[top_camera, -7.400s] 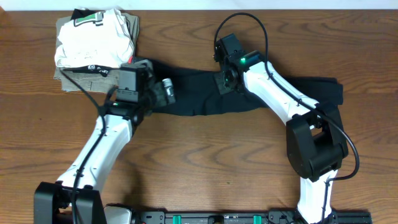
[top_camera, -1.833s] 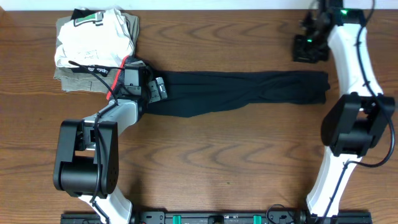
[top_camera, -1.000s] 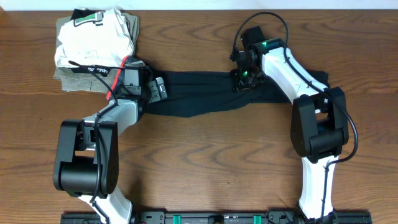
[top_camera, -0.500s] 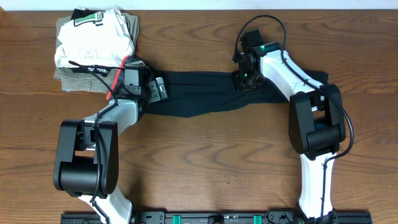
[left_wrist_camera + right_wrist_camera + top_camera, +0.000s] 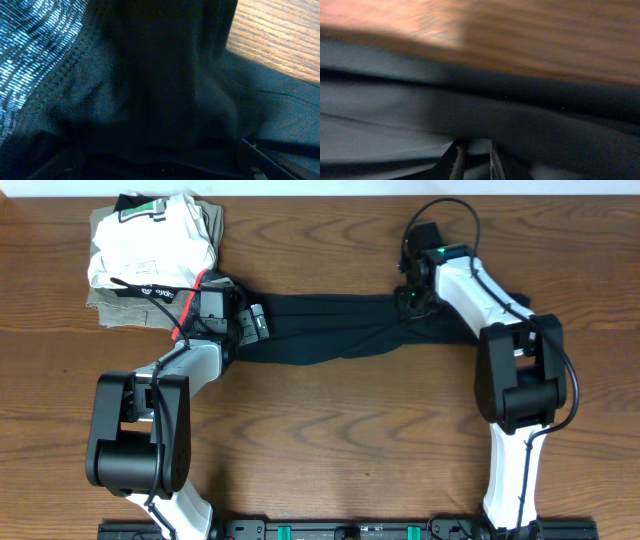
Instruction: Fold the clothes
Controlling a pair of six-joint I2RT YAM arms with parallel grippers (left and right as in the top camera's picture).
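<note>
Shifted rightward, the right pincer (image 5: 473, 161) smooths the black pants (image 5: 330, 330); left pincer (image 5: 258, 322) stands released.

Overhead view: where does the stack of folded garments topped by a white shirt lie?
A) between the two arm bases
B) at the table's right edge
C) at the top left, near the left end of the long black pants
C: the stack of folded garments sits in the top-left corner, just beyond the left gripper, which is at the left end of the long black pants.
</note>
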